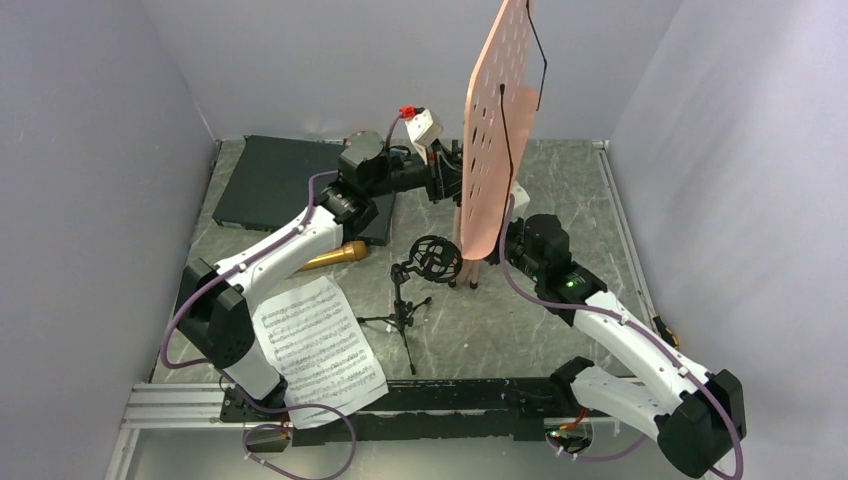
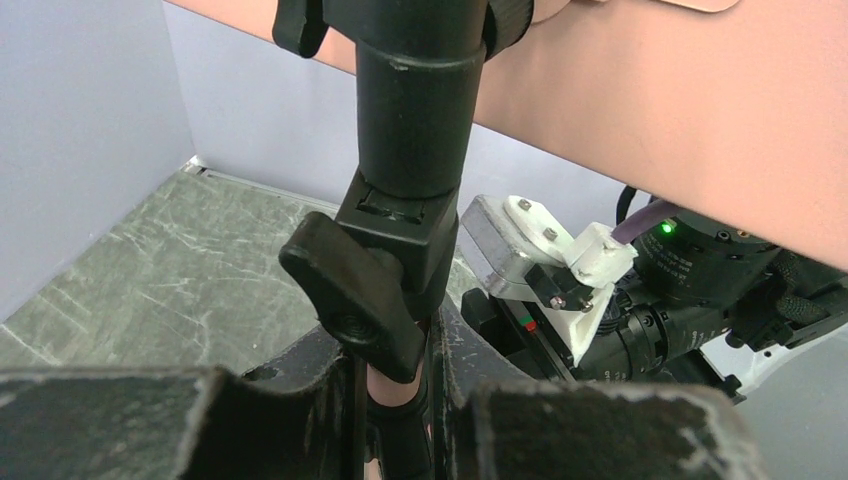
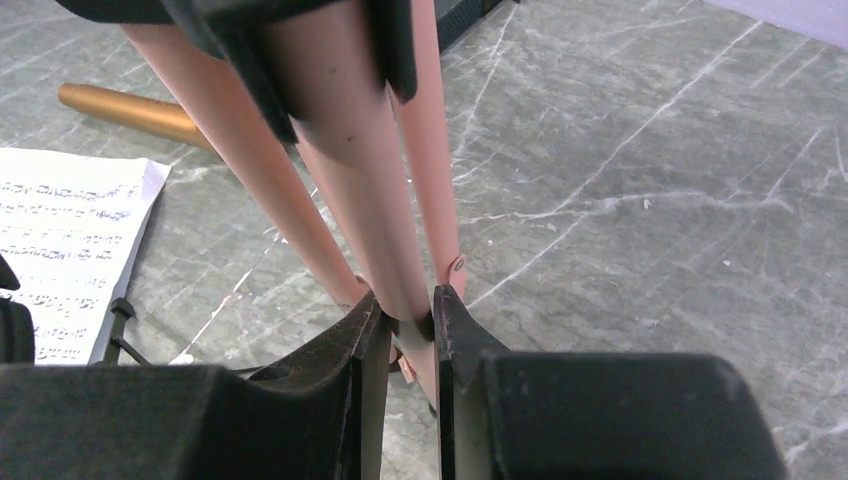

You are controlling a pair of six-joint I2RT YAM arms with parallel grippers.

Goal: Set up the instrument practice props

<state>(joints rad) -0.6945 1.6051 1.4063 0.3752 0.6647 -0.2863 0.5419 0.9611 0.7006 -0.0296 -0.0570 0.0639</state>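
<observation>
The pink-copper perforated music stand (image 1: pixel 497 130) stands upright at the table's middle back. My left gripper (image 1: pixel 447 182) is shut on its pole just under the black clamp knob (image 2: pixel 352 300). My right gripper (image 1: pixel 503 238) is shut on the stand's pink centre tube (image 3: pixel 340 150) low down, between the folded legs. The gold microphone (image 1: pixel 335 255) lies on the table left of the stand and also shows in the right wrist view (image 3: pixel 130 112). The small black mic stand (image 1: pixel 420 270) with ring mount stands in front. White sheet music (image 1: pixel 318 340) lies flat at front left; I cannot tell how many pages.
A flat black box (image 1: pixel 285 185) lies at the back left, partly under my left arm. Grey walls close the sides and back. A black rail (image 1: pixel 430 395) runs along the near edge. My right wrist camera (image 2: pixel 550 265) sits close behind the pole.
</observation>
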